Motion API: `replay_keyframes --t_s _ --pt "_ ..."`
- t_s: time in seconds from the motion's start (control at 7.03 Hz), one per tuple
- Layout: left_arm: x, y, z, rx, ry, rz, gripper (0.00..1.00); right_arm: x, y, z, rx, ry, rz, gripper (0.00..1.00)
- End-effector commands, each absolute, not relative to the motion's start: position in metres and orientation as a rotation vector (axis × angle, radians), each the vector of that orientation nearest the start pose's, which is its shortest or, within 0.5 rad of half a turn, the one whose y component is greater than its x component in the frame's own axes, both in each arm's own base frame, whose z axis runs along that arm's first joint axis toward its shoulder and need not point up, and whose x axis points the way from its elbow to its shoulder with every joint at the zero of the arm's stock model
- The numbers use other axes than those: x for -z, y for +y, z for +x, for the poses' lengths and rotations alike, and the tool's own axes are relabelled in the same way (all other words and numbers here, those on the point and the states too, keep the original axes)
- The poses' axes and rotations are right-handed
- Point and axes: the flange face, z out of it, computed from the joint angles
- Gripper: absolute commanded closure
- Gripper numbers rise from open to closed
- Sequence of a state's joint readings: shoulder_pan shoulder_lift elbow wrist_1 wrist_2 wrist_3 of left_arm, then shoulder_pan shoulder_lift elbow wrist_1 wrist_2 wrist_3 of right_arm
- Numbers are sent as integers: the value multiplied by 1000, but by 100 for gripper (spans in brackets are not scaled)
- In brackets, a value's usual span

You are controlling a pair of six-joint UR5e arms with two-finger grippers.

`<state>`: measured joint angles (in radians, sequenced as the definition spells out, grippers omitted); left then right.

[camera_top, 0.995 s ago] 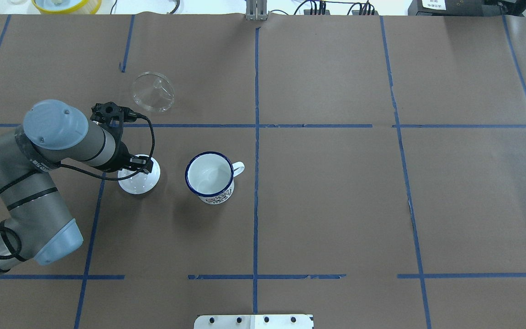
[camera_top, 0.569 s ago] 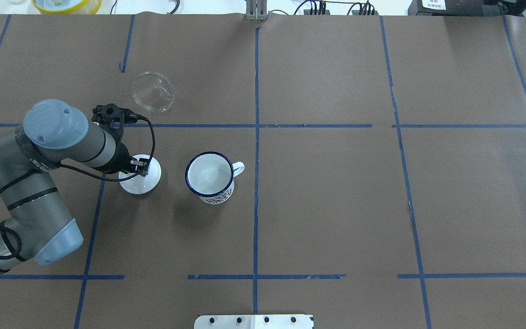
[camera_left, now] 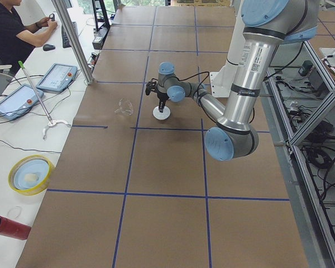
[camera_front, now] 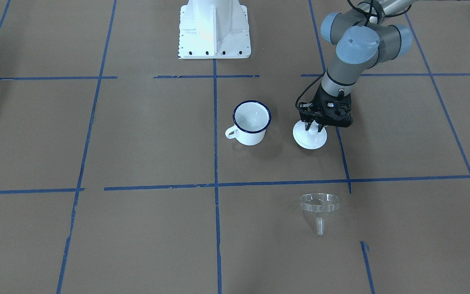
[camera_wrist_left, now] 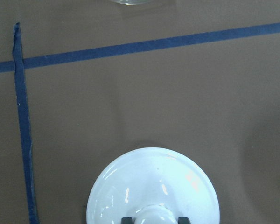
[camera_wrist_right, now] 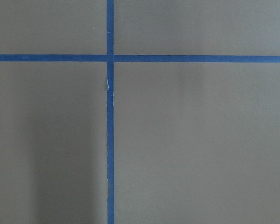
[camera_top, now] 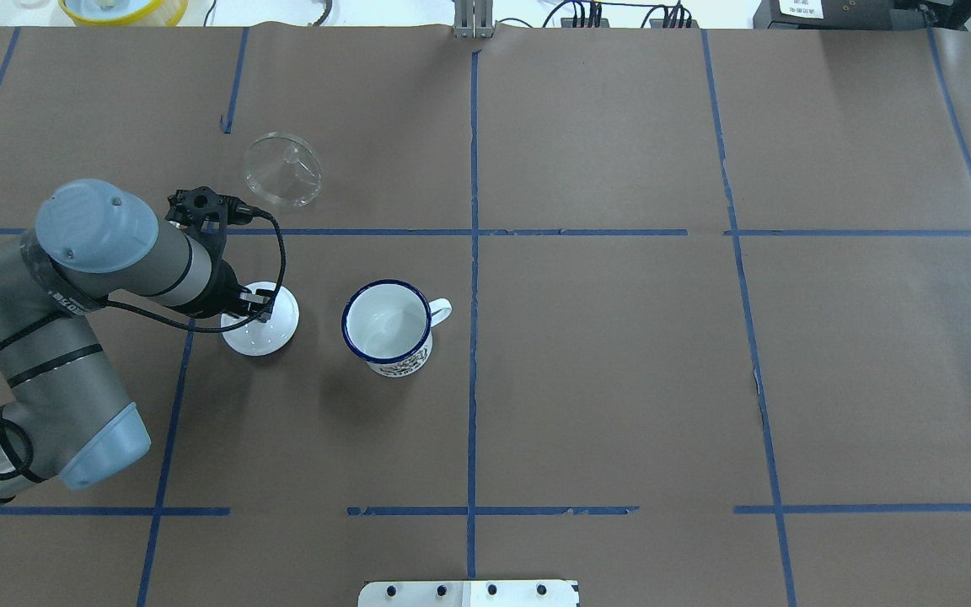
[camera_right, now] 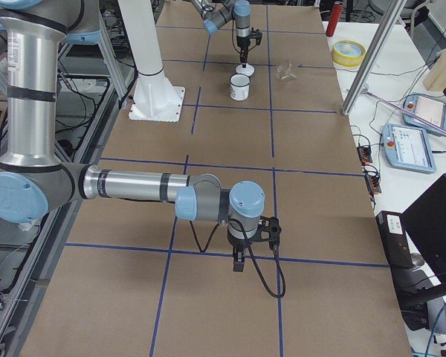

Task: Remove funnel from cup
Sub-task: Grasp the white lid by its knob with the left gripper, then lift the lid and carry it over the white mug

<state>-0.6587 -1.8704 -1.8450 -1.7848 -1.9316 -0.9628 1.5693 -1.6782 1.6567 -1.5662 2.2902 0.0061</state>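
The clear funnel [camera_top: 283, 169] lies on its side on the brown table, apart from the cup; it also shows in the front-facing view [camera_front: 319, 206]. The white cup [camera_top: 387, 324] with a dark blue rim stands upright and empty, its handle pointing right [camera_front: 251, 121]. My left gripper [camera_top: 256, 314] points down over a round white lid [camera_top: 262, 329], left of the cup. In the left wrist view its fingertips [camera_wrist_left: 126, 219] sit against both sides of the lid's knob [camera_wrist_left: 153, 215]. My right gripper [camera_right: 238, 264] shows only in the exterior right view, so I cannot tell its state.
The robot's white base plate [camera_front: 213, 28] stands at the near table edge. A yellow-rimmed bowl [camera_top: 123, 8] sits past the far edge. A seated operator [camera_left: 11, 28] and tablets are off the table's far side. Blue tape lines cross the table.
My left arm has shifted slightly, and the lid under the gripper has moved a little to the right and away. The cup and the funnel have not moved.
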Motion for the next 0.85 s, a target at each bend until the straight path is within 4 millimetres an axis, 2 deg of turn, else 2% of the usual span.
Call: replay_keyframes --t_s 0.0,0.28,0.43,0.57,0.71 --pt "-306 -445 358 -56 787 192 100 -670 -445 67 -10 -719 -19 0" --pt "-237 -455 309 -18 766 185 100 -670 -445 67 -10 -719 -19 0" --pt "-199 -454 304 -22 791 166 100 -671 -445 67 -11 -719 -20 0" --pt "-173 -454 311 -27 827 153 100 -669 -446 67 -10 -719 -17 0" --pt "-158 -460 322 7 842 138 100 -670 -445 67 -10 -719 -19 0"
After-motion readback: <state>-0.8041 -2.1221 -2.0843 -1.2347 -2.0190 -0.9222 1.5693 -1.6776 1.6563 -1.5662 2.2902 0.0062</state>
